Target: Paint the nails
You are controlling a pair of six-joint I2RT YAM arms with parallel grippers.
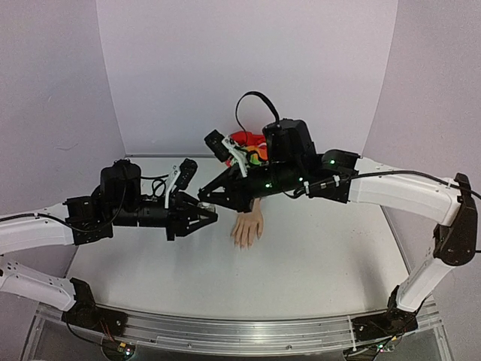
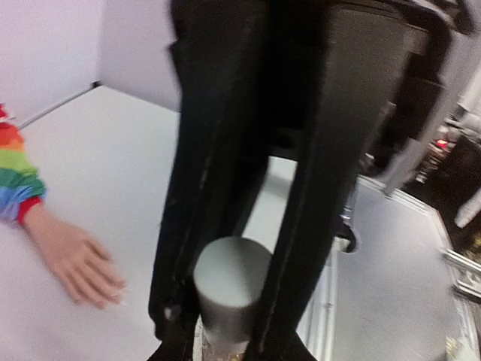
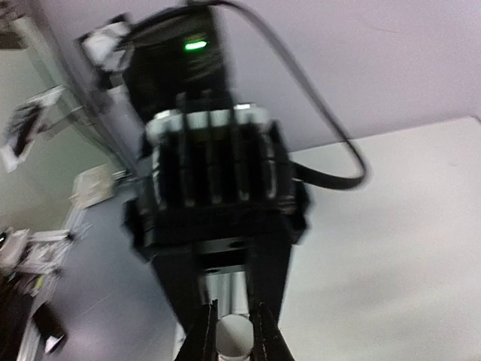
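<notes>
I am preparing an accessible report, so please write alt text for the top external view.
Two robot arms meet above a white table, the left tool and the right tool both shut on one small object between them. Right of the tools lies a pale fake hand, fingers pointing toward the near edge, its rainbow sleeve hidden partly behind the right arm.

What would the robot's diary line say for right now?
left gripper: shut on bottle | right gripper: shut on grey cap | fake hand: lying on table, untouched
</notes>
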